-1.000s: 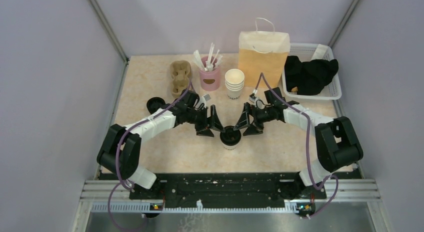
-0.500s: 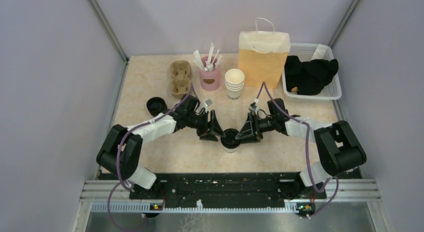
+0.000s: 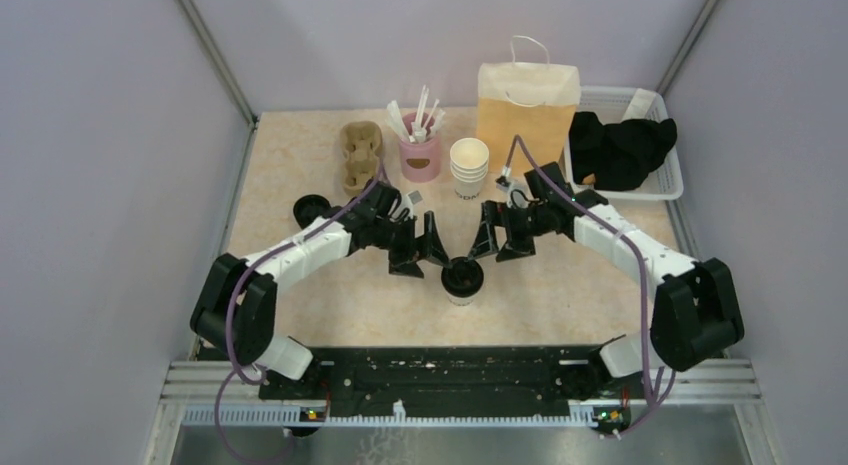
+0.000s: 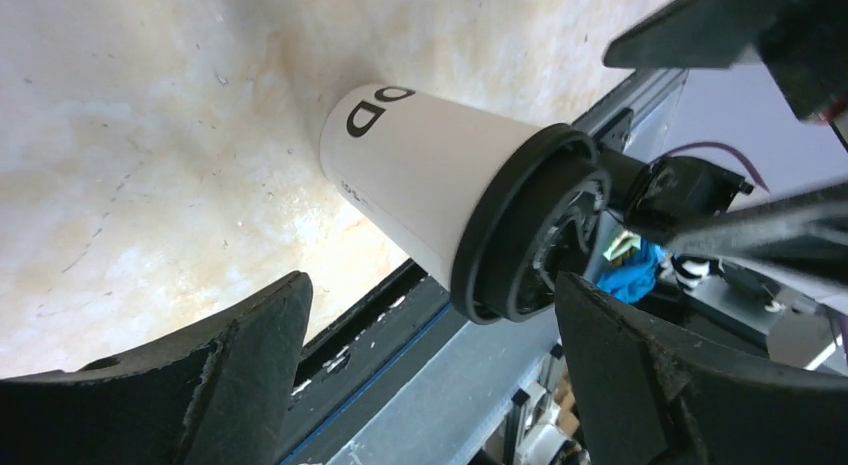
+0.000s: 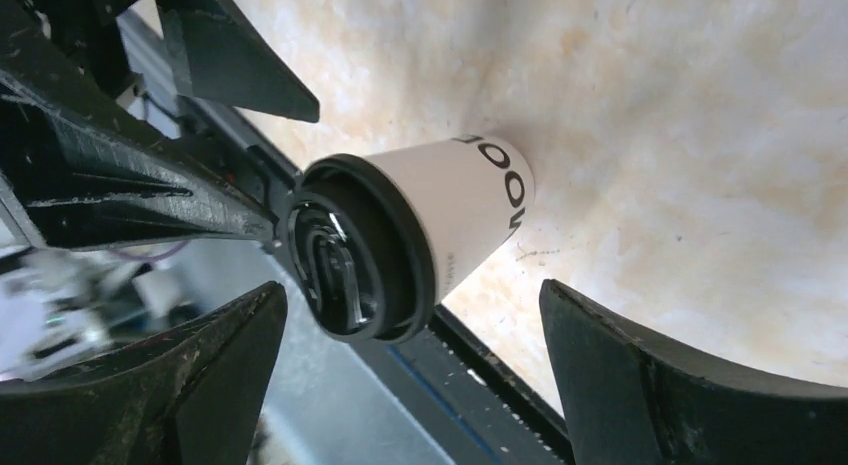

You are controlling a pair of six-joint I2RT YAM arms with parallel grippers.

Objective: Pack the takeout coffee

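Note:
One takeout coffee cup (image 3: 462, 280), white with dark lettering and a black lid, stands upright on the table near the front centre. It also shows in the left wrist view (image 4: 430, 185) and the right wrist view (image 5: 460, 205). My left gripper (image 3: 425, 247) is open and empty, just behind and left of the cup (image 4: 432, 290). My right gripper (image 3: 500, 242) is open and empty, just behind and right of it (image 5: 412, 290). Neither touches the cup. A round black lid (image 3: 313, 210) sits at the left; I cannot tell whether a cup is under it.
A brown pulp cup carrier (image 3: 360, 153), a pink holder of stirrers (image 3: 421, 157), a stack of lidless white cups (image 3: 469, 167) and a tan paper bag (image 3: 527, 115) stand along the back. A white basket (image 3: 670, 190) holding black cloth is at the back right.
The right gripper has risen a little above the cup's lid; the left one has hardly moved. The cup has stayed in place.

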